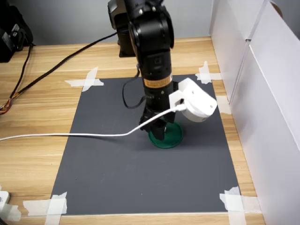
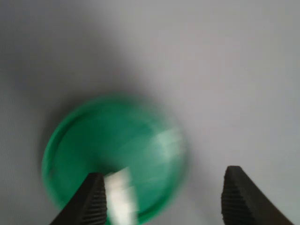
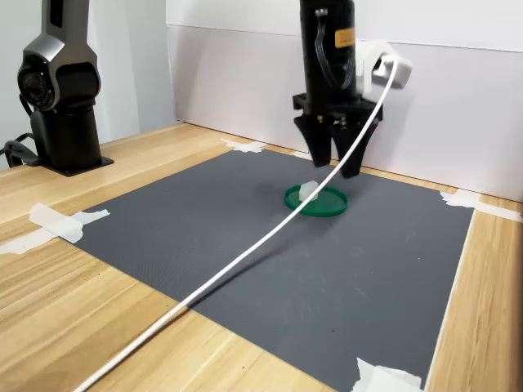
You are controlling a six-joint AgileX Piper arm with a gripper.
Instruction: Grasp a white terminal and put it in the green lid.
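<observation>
The green lid (image 1: 171, 137) (image 3: 325, 202) (image 2: 93, 140) lies flat on the dark grey mat (image 1: 117, 164). My gripper (image 1: 157, 131) (image 3: 333, 166) (image 2: 164, 201) hangs just above it, open, with nothing between the fingers. The white terminal (image 3: 309, 191) shows as a small pale block over the lid, toward the second exterior view's left. In the wrist view it is a white blur (image 2: 119, 194) beside one fingertip (image 2: 93, 199), inside the lid's outline. Whether it rests on the lid or is still in the air, I cannot tell. The first exterior view hides it behind the gripper.
A white cable (image 3: 245, 261) runs from the wrist camera (image 1: 199, 102) across the mat and off the table. White tape strips (image 1: 85, 81) hold the mat's corners. White panels (image 1: 262, 93) wall in the first exterior view's right. A black stand (image 3: 61, 90) rises at the second exterior view's left.
</observation>
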